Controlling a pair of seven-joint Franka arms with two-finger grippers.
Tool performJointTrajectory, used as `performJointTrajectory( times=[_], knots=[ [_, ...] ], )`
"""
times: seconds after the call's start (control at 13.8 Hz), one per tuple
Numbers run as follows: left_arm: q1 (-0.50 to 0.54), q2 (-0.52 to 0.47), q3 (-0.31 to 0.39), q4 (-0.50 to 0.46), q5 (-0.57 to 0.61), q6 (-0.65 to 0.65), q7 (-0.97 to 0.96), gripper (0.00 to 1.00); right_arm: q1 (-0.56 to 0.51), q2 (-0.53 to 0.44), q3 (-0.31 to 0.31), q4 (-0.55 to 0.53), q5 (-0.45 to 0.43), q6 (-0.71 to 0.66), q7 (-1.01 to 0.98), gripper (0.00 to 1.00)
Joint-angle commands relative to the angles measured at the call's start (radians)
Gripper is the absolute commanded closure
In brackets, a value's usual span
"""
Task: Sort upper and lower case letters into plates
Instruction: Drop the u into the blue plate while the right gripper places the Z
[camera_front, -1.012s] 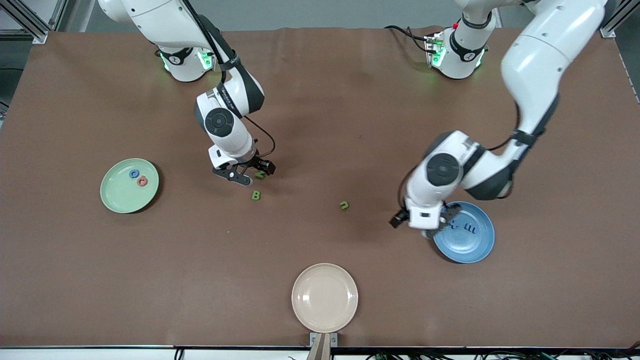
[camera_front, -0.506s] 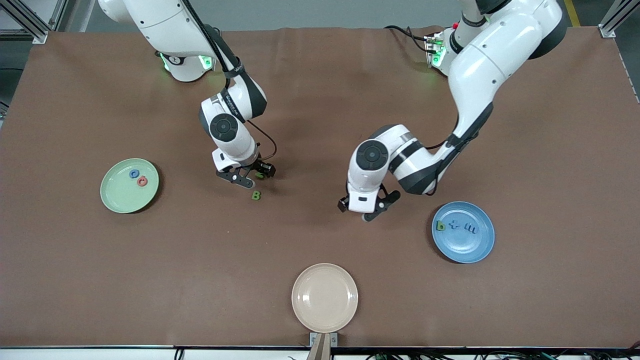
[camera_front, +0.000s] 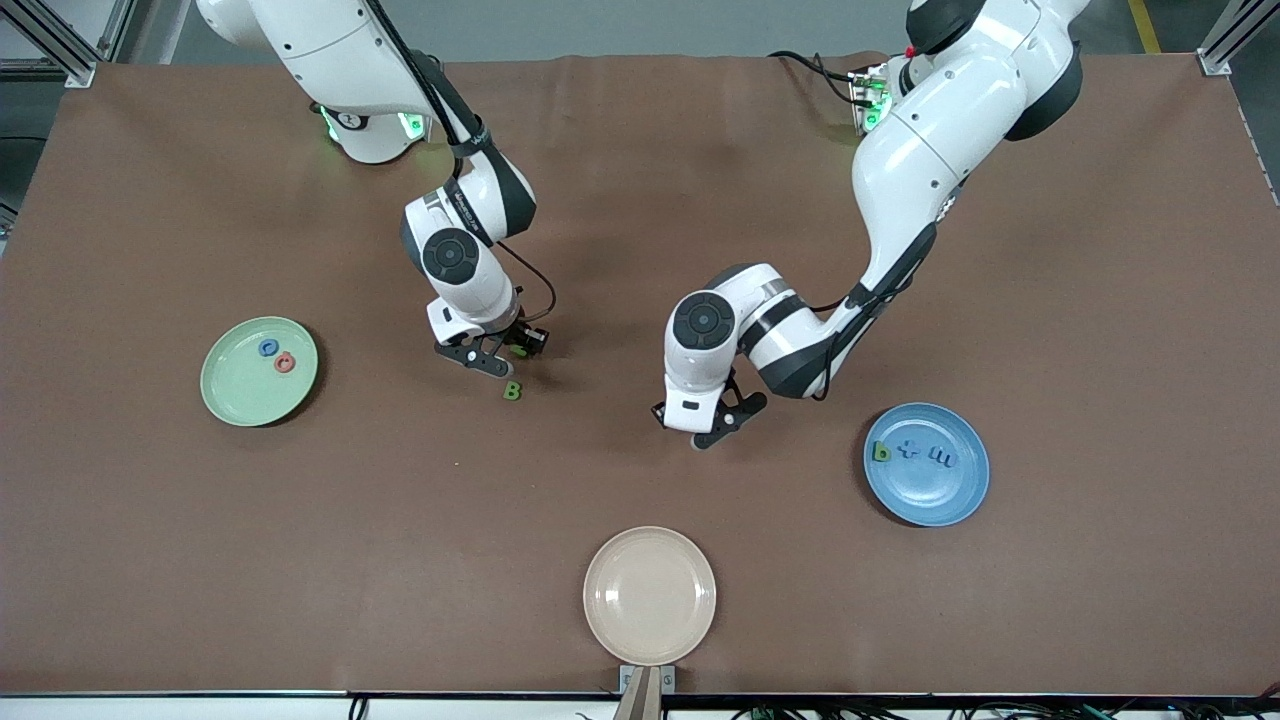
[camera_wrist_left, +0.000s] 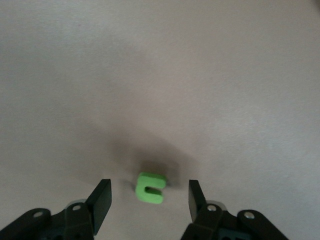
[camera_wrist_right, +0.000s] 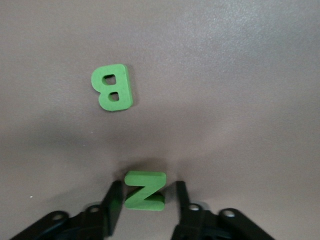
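The small flat green capital N (camera_wrist_right: 144, 190) sits on the brown table mat (camera_front: 640, 200), between the right gripper's two black fingers (camera_wrist_right: 114, 200), which are closing but don't yet press its sides. Just nearer the camera lies the flat green capital B (camera_front: 512, 391), untouched. Over toward mid-table, the left gripper (camera_wrist_left: 149, 197) is low over the small green lowercase n (camera_wrist_left: 150, 188), fingers parted with gaps either side, gripping nothing. The pale green round plate (camera_front: 235, 400) at the right arm's end holds a blue C (camera_front: 267, 348) and a pink-red round letter (camera_front: 285, 363). The blue round plate (camera_front: 930, 500) at the left arm's end carries a green b (camera_front: 881, 452), blue x (camera_front: 908, 451) and blue m (camera_front: 941, 458).
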Motion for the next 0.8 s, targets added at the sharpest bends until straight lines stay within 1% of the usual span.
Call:
performJointTrajectory(
  times=[0.0, 0.07, 0.14, 0.22, 0.29, 0.36, 0.51, 0.58, 0.65, 0.72],
  knots=[
    [-0.009, 0.024, 0.006, 0.032, -0.005, 0.021, 0.018, 0.32, 0.021, 0.014, -0.010, 0.001, 0.018, 0.007, 0.008, 0.66],
    [-0.009, 0.025, 0.008, 0.029, -0.005, 0.021, 0.020, 0.38, 0.021, 0.014, -0.010, 0.001, 0.018, 0.007, 0.005, 0.71],
    [-0.011, 0.027, 0.008, 0.028, -0.007, 0.021, 0.020, 0.46, 0.021, 0.012, -0.010, 0.001, 0.017, 0.006, 0.005, 0.73],
    [-0.011, 0.031, 0.008, 0.028, -0.010, 0.021, 0.018, 0.51, 0.021, 0.012, -0.011, 0.001, 0.016, 0.006, 0.005, 0.74],
    [-0.011, 0.031, 0.008, 0.026, -0.011, 0.021, 0.017, 0.52, 0.021, 0.012, -0.010, 0.002, 0.016, 0.006, 0.003, 0.78],
    [-0.011, 0.031, 0.008, 0.025, -0.014, 0.021, 0.017, 0.56, 0.021, 0.012, -0.011, 0.001, 0.016, 0.004, 0.000, 0.79],
    [-0.011, 0.031, 0.008, 0.025, -0.014, 0.021, 0.018, 0.66, 0.016, 0.005, -0.013, 0.002, 0.015, -0.008, -0.012, 0.80],
    [-0.009, 0.033, 0.008, 0.025, -0.013, 0.021, 0.020, 0.69, 0.008, -0.014, -0.013, -0.005, 0.010, -0.016, -0.029, 0.80],
    [-0.011, 0.033, 0.008, 0.025, -0.010, 0.021, 0.021, 0.77, 0.001, -0.047, -0.019, -0.013, 0.010, -0.049, -0.061, 0.80],
    [-0.009, 0.033, 0.009, 0.025, -0.010, 0.021, 0.021, 0.91, -0.022, -0.077, -0.021, -0.015, 0.009, -0.112, -0.107, 0.80]
  ],
)
